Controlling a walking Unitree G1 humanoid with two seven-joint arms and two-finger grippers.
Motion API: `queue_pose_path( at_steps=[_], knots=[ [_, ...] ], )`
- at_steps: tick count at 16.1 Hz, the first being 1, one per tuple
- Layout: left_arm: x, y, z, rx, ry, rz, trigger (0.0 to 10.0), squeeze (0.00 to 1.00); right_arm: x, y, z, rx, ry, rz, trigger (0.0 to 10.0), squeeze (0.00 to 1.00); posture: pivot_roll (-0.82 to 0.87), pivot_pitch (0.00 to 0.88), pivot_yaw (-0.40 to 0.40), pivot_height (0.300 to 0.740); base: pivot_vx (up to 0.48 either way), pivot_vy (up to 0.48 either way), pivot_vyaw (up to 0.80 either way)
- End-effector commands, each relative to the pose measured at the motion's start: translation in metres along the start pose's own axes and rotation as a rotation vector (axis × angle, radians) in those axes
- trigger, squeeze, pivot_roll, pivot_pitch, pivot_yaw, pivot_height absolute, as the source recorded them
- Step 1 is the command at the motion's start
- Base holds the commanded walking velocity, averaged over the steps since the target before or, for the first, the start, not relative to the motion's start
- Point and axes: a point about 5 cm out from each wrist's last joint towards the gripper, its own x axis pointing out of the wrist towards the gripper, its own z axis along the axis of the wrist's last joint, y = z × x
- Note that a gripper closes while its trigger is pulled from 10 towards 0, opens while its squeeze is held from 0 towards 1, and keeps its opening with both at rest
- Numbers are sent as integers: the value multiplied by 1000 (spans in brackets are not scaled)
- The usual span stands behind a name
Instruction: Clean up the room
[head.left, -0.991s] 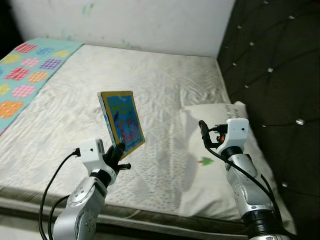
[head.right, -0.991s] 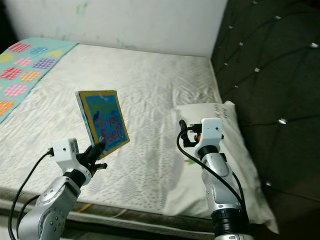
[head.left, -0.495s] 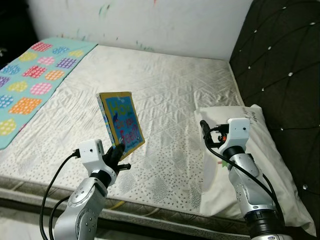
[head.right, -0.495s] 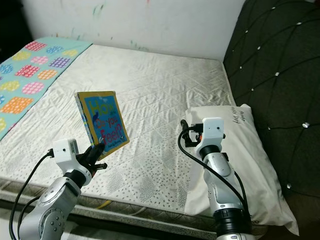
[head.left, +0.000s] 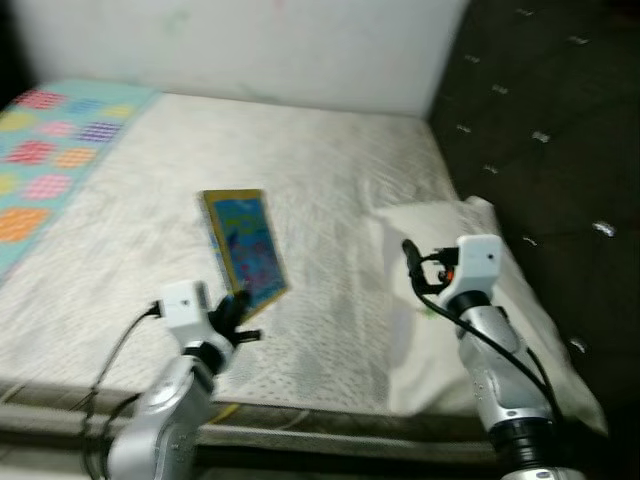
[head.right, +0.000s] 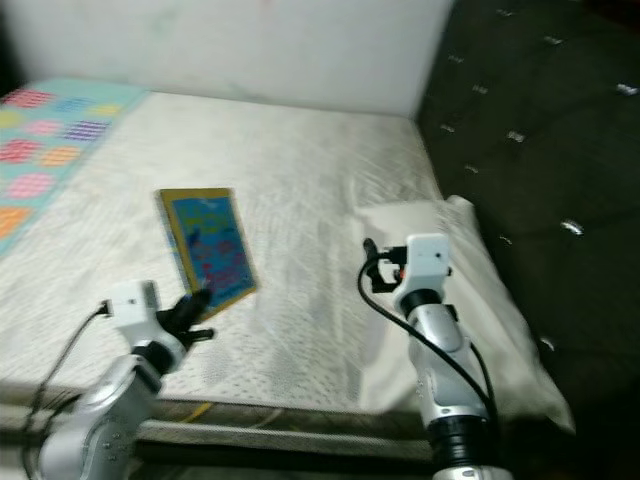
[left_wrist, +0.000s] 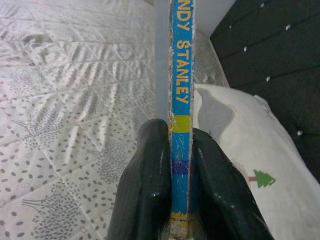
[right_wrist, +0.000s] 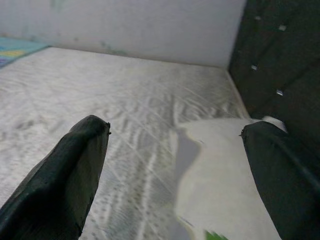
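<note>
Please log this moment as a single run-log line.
left gripper: shut on book, held above bed | right gripper: open, over pillow

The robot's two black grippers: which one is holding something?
The left gripper, pinching the thin blue picture book by its spine. The right gripper hangs wide open over the white pillow.

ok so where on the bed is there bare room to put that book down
The left pincer is shut on the book. The mattress is bare from the patterned blanket on its left across to the pillow by the headboard. The right side is crowded: the pillow lies there, with the open right pincer above it.
</note>
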Motion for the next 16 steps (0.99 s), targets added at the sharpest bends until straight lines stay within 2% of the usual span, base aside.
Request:
queue_pose_path(
  at_steps=[1, 13, 16],
  knots=[
    [3, -8, 5, 5, -27, -31, 10000, 0, 0, -5, 1, -9, -1, -17, 10000, 0, -57, 45, -13, 740, 0, 401, 0],
    [2, -13, 12, -29, -94, -94, 10000, 0, 0, -6, 1, -13, 1, -18, 10000, 0, -61, 38, -16, 740, 0, 24, 0],
    [2, -14, 13, -35, -100, -106, 10000, 0, 0, -6, 2, -15, 0, -17, 10000, 0, -62, 33, -16, 740, 86, 0, -458]
  ],
)
